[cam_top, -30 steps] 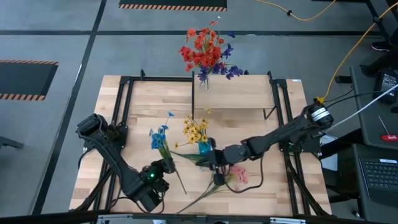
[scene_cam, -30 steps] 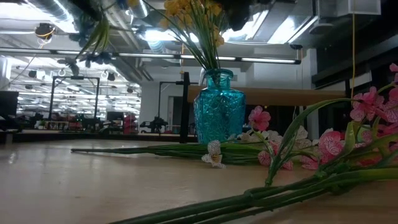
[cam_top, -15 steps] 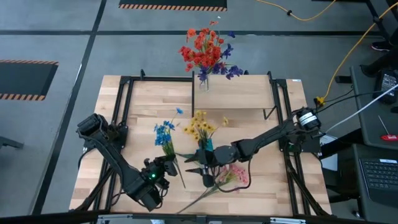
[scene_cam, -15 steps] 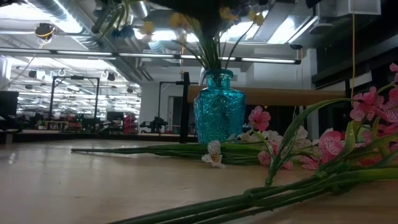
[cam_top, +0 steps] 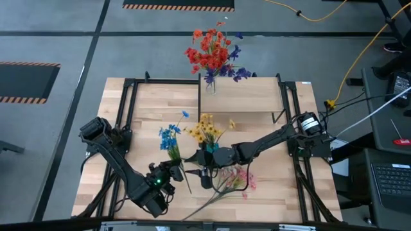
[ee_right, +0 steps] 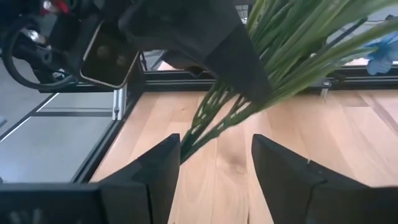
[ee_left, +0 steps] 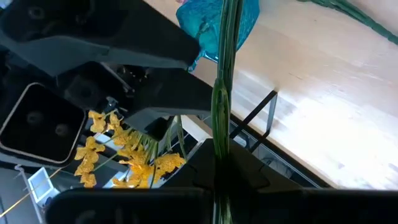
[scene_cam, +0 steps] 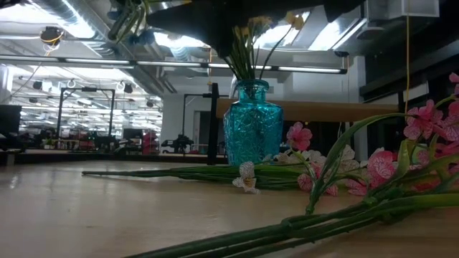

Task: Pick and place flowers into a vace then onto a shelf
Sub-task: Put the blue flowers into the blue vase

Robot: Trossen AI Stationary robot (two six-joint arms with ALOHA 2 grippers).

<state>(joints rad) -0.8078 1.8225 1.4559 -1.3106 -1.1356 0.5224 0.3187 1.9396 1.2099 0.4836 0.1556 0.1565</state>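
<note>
At the desk's near left, the left tool is clamped on the stalks of the blue flowers, blooms raised and tilted toward the middle. Just right of them the yellow flowers stand in the teal vase, stalks down its neck, blooms fanned above. Beside the vase the right tool hangs with fingers spread wide, holding nothing; in its wrist view, green stalks cross beyond the gap. Right of that, pink flowers lie flat on the desk, long stalks trailing toward the near edge. At the far side, the shelf already carries a clear vase of red and purple blooms. My read: these stems are very light, thin and springy, with floppy heads, so take them low on the bunched stalks, never on the blooms. The vase looks like glass, heavier, slick and top-heavy once filled; I'd grip its body across the waist.
</note>
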